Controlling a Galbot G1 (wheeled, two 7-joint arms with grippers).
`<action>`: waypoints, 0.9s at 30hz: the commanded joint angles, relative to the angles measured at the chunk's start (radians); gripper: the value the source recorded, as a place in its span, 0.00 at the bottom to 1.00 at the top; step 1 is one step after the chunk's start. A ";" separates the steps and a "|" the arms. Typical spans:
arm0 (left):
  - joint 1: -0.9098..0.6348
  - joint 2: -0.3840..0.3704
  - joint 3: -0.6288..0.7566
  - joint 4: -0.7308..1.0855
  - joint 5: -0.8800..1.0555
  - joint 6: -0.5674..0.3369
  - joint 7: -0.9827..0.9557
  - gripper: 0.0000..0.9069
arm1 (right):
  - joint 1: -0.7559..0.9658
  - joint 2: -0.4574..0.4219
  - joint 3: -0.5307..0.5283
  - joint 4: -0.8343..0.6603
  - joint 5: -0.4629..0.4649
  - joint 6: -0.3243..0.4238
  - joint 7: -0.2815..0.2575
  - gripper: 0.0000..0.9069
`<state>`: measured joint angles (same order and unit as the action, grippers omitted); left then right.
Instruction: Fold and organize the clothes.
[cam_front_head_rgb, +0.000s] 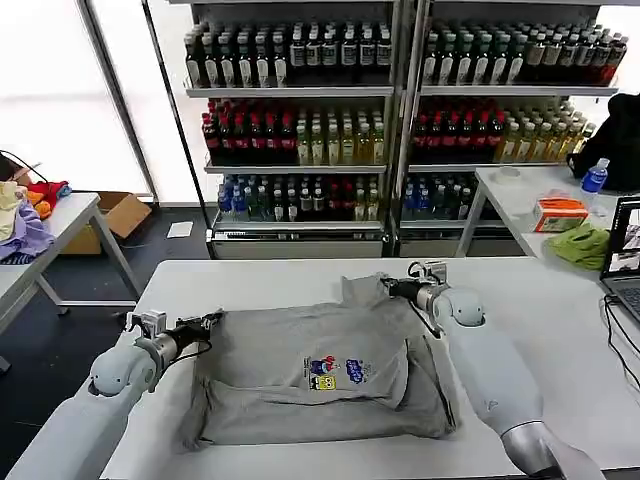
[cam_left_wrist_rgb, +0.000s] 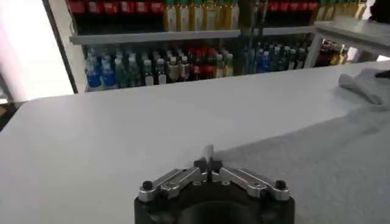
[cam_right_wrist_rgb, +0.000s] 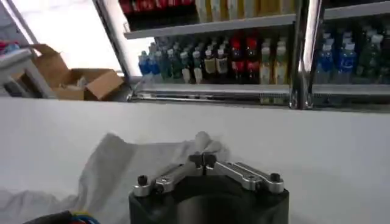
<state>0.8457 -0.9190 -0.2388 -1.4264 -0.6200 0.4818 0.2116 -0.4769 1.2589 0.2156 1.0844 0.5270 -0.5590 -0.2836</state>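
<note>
In the head view a side table (cam_front_head_rgb: 70, 215) at the far left edge carries a heap of coloured fabrics (cam_front_head_rgb: 25, 215), with a cardboard box (cam_front_head_rgb: 115, 215) on the floor just behind it. The left gripper (cam_front_head_rgb: 212, 322) sits at lower left of centre on the white worktop (cam_front_head_rgb: 260, 275), its jaws pressed together on the left edge of the grey shirt (cam_front_head_rgb: 320, 375); the left wrist view shows the left gripper (cam_left_wrist_rgb: 209, 161) pinching a thin upright fold of that shirt (cam_left_wrist_rgb: 341, 158). The shirt lies flat across the middle of the worktop, partly folded, with a small coloured print (cam_front_head_rgb: 335, 372) facing up near its centre. The right gripper (cam_front_head_rgb: 392, 286) is at the shirt's upper right corner, jaws together on a bunched bit of cloth; in the right wrist view the gripper (cam_right_wrist_rgb: 203, 159) nips a raised ridge of the shirt (cam_right_wrist_rgb: 122, 167). Behind stand shelves of bottles (cam_front_head_rgb: 300, 110). At right, a second worktop (cam_front_head_rgb: 520, 195) holds a green cloth (cam_front_head_rgb: 582, 245).
</note>
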 joint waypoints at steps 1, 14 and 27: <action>-0.004 0.006 -0.016 -0.057 -0.050 -0.016 -0.019 0.04 | -0.063 -0.027 0.047 0.202 0.146 -0.019 0.028 0.00; 0.158 0.040 -0.153 -0.256 -0.062 -0.015 -0.050 0.03 | -0.379 -0.127 0.187 0.606 0.210 -0.019 0.058 0.00; 0.465 0.049 -0.322 -0.496 -0.057 -0.014 -0.078 0.03 | -0.846 -0.103 0.431 0.940 0.181 -0.018 0.093 0.00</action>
<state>1.0999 -0.8741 -0.4512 -1.7556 -0.6725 0.4713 0.1459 -1.0503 1.1597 0.5143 1.7936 0.7010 -0.5755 -0.2060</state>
